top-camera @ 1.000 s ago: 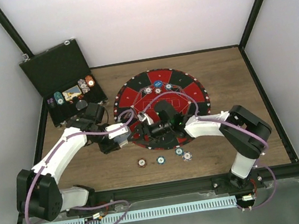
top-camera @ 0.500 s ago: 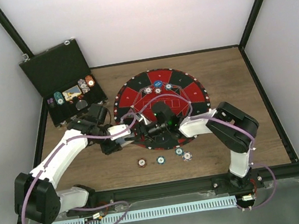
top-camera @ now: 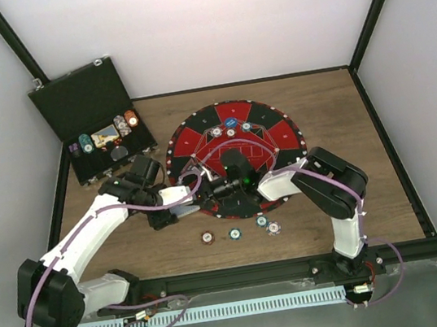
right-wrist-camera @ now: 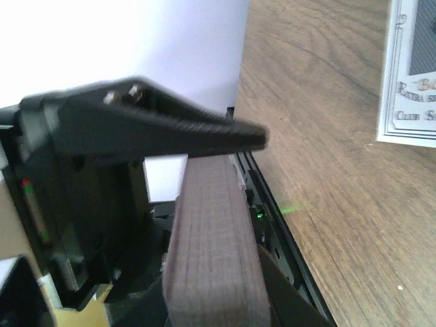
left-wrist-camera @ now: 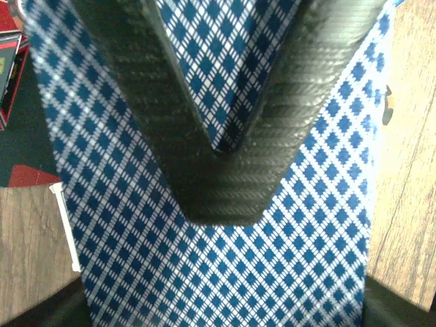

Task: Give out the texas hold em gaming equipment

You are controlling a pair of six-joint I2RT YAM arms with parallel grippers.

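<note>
1. From above: find the left end effector [top-camera: 194, 203] at the near-left rim of the mat [top-camera: 280, 134], tip to tip with the right end effector [top-camera: 216, 190]. Count four chips [top-camera: 235, 232] in a row on the surface [top-camera: 354, 192] near the arms. Count three more on the mat's far side beside one blue disc [top-camera: 230, 119], and roughly four short stacks in the open case [top-camera: 77, 98].
2. Left wrist: open around the playing cards [left-wrist-camera: 204, 272], blue-diamond back filling the view. Cannot count them, stacked flush. Probably a card pass between the arms: let the other side hold the pack dead steady and grip firmly until this side is clear.
3. Right wrist: cannot tell whether parted or closed, too blurred and close. See one printed card [right-wrist-camera: 415, 82] against the wood at upper right; cannot tell whether part of the held pack. Keep hold of the pack by its free edge.
</note>
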